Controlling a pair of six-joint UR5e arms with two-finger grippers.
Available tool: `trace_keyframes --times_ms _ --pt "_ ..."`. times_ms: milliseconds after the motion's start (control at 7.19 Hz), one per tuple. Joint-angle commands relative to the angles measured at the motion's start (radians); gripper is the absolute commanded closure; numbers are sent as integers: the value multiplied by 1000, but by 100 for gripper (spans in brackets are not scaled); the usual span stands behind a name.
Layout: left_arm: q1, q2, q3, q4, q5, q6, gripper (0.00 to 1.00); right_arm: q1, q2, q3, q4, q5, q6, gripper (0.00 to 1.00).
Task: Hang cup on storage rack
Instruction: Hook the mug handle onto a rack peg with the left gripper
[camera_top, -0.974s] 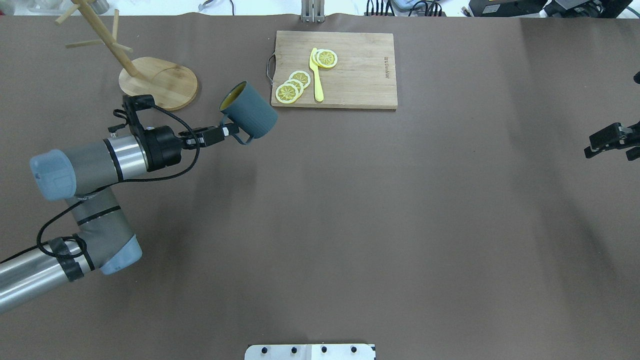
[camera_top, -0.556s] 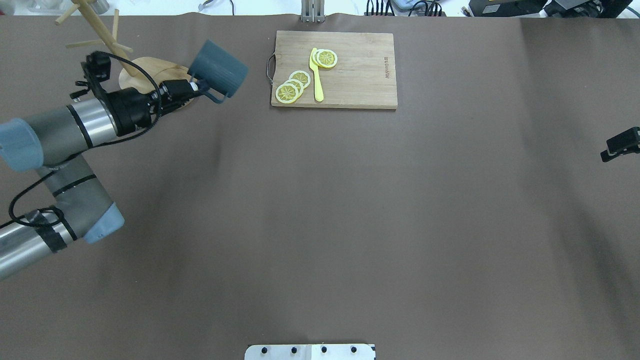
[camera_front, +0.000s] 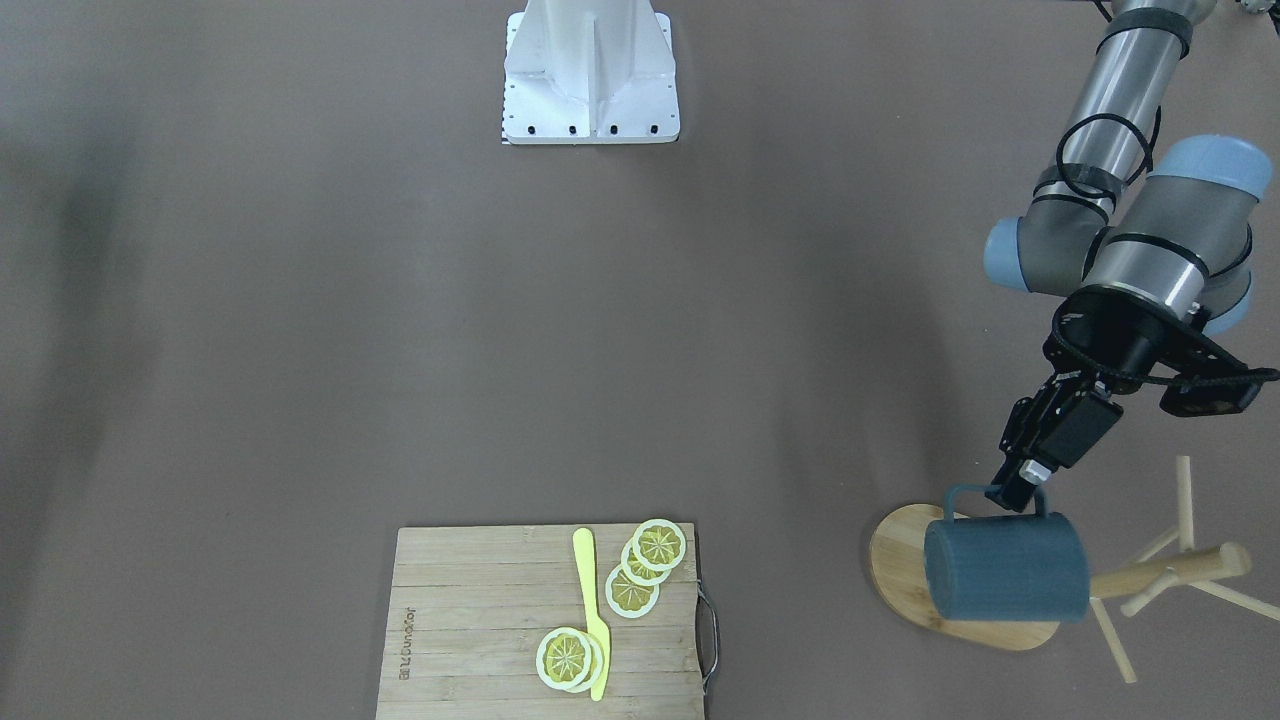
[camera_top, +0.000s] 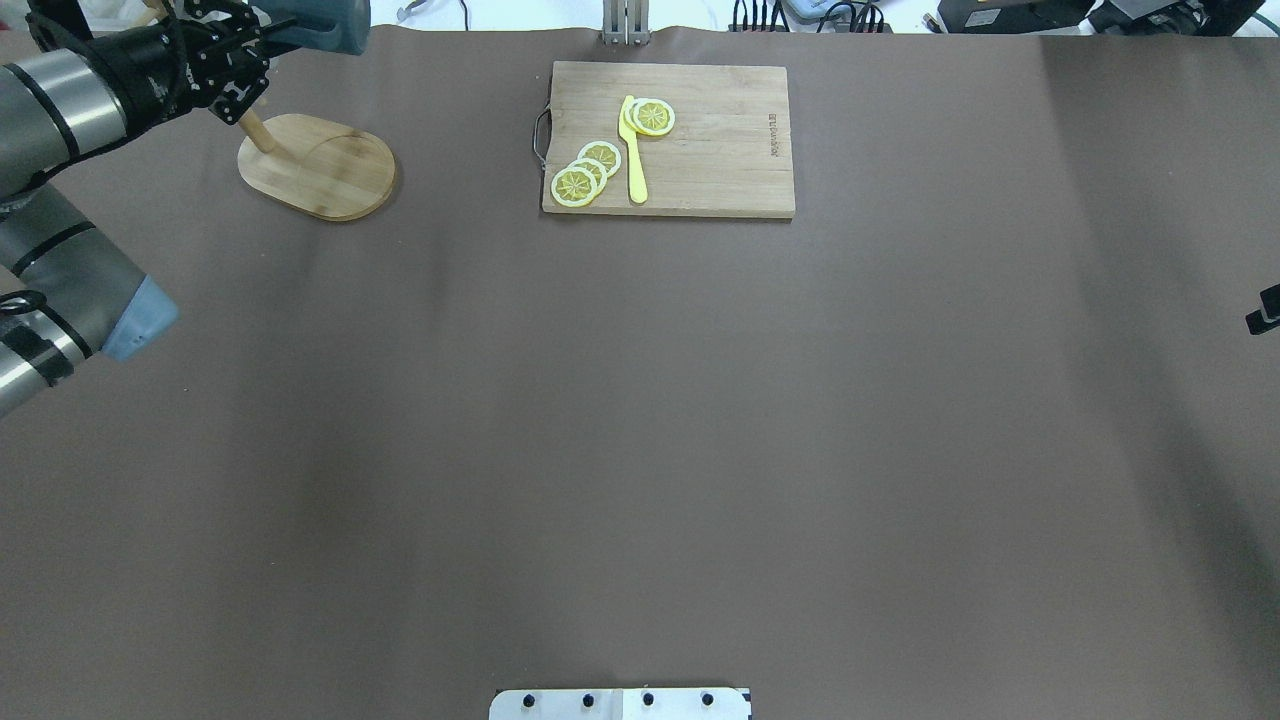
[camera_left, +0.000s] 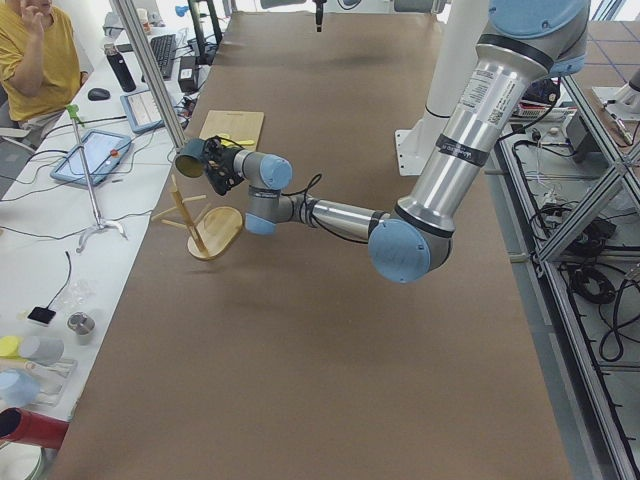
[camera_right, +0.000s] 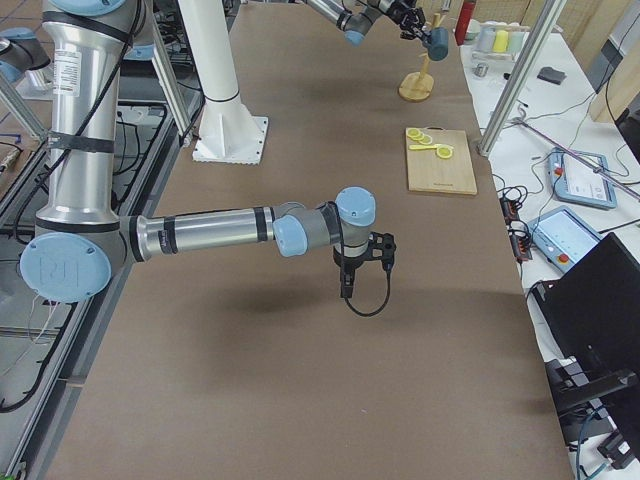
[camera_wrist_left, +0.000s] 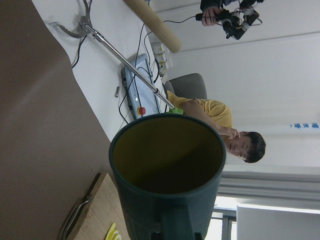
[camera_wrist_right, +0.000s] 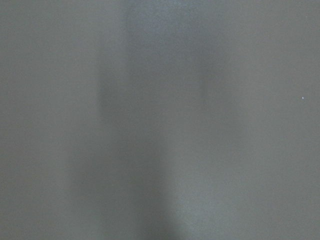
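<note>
The slate-blue cup (camera_front: 1005, 580) lies on its side in the air over the storage rack's oval base (camera_front: 895, 560), its yellow mouth turned toward the post (camera_front: 1170, 570) and pegs. My left gripper (camera_front: 1018, 492) is shut on the cup's handle. In the overhead view the cup (camera_top: 322, 22) is at the top left edge, above the rack's base (camera_top: 320, 165). The left wrist view looks into the cup (camera_wrist_left: 167, 170), with a rack tip (camera_wrist_left: 152, 22) beyond it. My right gripper (camera_top: 1265, 320) shows only as a sliver at the right edge; it is open.
A wooden cutting board (camera_top: 710, 150) with lemon slices (camera_top: 585, 172) and a yellow knife (camera_top: 633, 150) lies at the table's far middle. The robot's white base plate (camera_top: 620, 704) is at the near edge. An operator (camera_left: 40, 60) sits past the far edge.
My left arm has carried the cup up and to the far left, from beside the cutting board to over the rack. My right gripper has drawn back toward the right edge.
</note>
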Motion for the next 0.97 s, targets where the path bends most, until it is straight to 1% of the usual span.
trace_keyframes --times_ms 0,139,556,834 --pt "-27 -38 5 41 32 -200 100 2 -7 3 0 0 -1 0" --pt "-27 -38 3 42 71 -298 100 2 -10 3 0 0 -1 0" --pt "-27 -31 -3 48 83 -484 100 2 -13 3 0 0 7 0" --pt "-35 -23 2 76 83 -538 100 1 -10 5 0 0 8 0"
